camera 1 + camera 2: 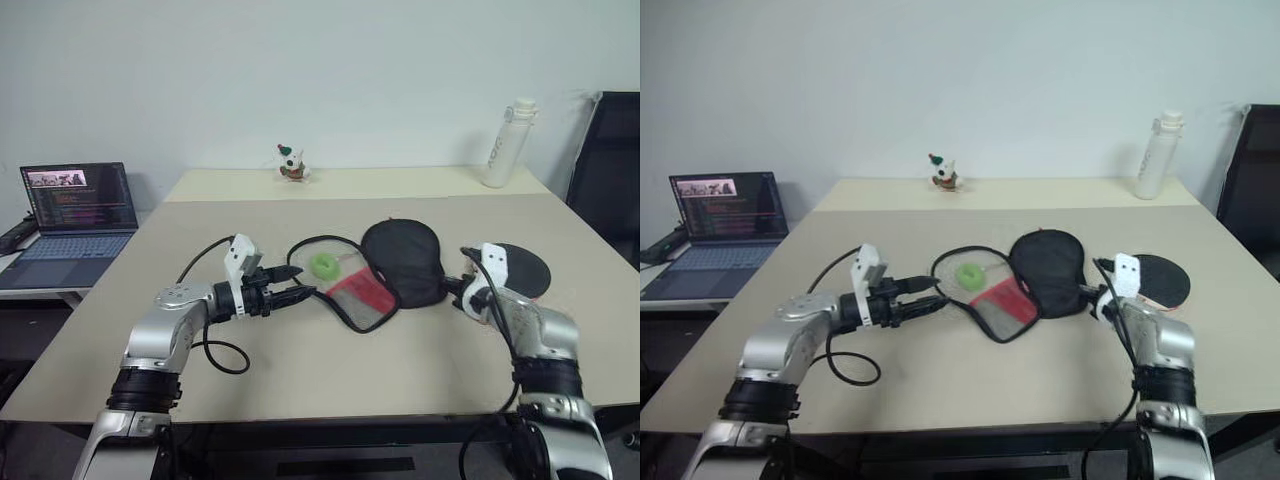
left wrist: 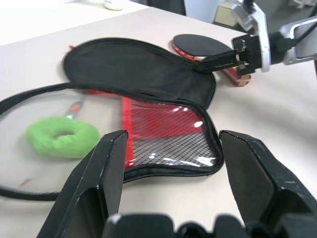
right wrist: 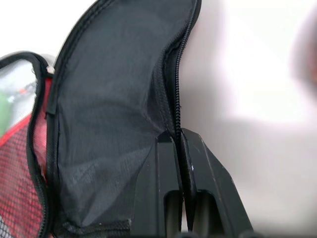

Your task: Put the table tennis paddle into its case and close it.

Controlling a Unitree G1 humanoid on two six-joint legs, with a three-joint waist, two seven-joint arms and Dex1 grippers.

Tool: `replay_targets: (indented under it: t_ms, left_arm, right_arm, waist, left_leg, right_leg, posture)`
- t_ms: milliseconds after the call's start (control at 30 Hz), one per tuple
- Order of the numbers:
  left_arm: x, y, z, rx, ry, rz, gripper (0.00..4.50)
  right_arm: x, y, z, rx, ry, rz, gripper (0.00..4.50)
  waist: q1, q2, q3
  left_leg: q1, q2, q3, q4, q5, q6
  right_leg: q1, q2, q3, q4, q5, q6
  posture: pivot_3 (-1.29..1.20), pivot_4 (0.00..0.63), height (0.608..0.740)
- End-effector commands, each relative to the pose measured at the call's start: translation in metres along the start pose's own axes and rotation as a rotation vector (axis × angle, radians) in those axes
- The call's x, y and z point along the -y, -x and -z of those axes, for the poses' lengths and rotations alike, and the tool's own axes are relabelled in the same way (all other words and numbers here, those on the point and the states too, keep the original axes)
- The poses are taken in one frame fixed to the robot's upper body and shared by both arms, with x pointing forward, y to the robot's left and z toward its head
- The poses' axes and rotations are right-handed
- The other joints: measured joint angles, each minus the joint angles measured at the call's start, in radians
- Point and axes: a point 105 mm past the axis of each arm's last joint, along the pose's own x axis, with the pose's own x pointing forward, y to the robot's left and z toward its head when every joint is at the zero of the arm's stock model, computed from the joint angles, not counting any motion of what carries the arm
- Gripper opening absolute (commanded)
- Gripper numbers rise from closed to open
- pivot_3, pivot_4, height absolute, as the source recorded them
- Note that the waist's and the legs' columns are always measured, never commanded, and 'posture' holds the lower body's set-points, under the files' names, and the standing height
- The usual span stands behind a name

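Paddle [image 1: 522, 268] lies on the counter [image 1: 300, 370] outside the case [image 1: 370, 270], just right of its flap. Right pincer [image 3: 179, 144] is clenched on the flap's zipper edge, spreading it open; left pincer [image 2: 171, 158] hovers released near the mesh half, likely to steady it.

Pale wall [image 1: 350, 60], beige table [image 1: 330, 370], side laptop [image 1: 75, 215], black chair [image 1: 610, 170].
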Motion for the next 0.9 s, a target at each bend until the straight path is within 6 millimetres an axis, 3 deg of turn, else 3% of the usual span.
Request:
replay_targets:
  t_ms: [33, 200, 400, 667, 900]
  left_arm:
    - [-0.002, 0.0, -0.012, 0.001, -0.05, 0.024, 3.2]
    - [-0.004, -0.005, -0.016, 0.002, -0.065, 0.048, 3.2]
    - [-0.003, -0.006, -0.015, -0.003, -0.069, 0.068, 3.2]
    - [0.003, -0.001, -0.012, -0.017, -0.068, 0.118, 3.2]
    - [0.017, 0.008, -0.011, -0.065, -0.123, 0.214, 3.2]
  right_arm:
    - [-0.004, 0.023, -0.005, 0.037, -0.028, 0.023, 0.02]
    - [-0.024, 0.04, 0.017, 0.008, -0.099, 0.035, 0.02]
    - [-0.051, 0.041, 0.028, -0.006, -0.127, 0.013, 0.02]
    - [-0.028, 0.038, 0.028, -0.033, -0.038, 0.075, 0.02]
    - [-0.032, 0.039, 0.035, -0.074, -0.017, 0.038, 0.02]
  waist:
    - [-0.001, 0.0, 0.0]
    - [-0.002, 0.0, 0.0]
    - [-0.002, 0.0, 0.0]
    - [0.002, 0.0, 0.0]
    - [-0.004, 0.0, 0.0]
  left_leg:
    - [0.0, 0.0, 0.0, 0.0, 0.0, 0.0]
    - [0.0, 0.001, 0.0, 0.0, 0.0, 0.0]
    - [0.001, 0.001, 0.0, 0.0, 0.0, 0.0]
    - [0.0, 0.0, 0.0, 0.0, 0.0, 0.0]
    - [0.0, 0.001, 0.0, 0.0, 0.0, 0.0]
  right_leg:
    - [0.0, 0.0, 0.0, 0.0, 0.0, 0.0]
    - [0.0, 0.001, 0.0, 0.001, -0.003, 0.004]
    - [-0.001, 0.001, 0.0, 0.002, -0.003, 0.005]
    - [0.0, 0.0, 0.0, 0.0, -0.003, 0.005]
    - [-0.001, 0.001, 0.0, 0.0, -0.003, 0.004]
  posture:
    - [0.0, 0.15, 0.74]
    - [0.0, 0.15, 0.74]
    - [0.0, 0.15, 0.74]
    - [0.0, 0.15, 0.74]
    - [0.0, 0.15, 0.74]
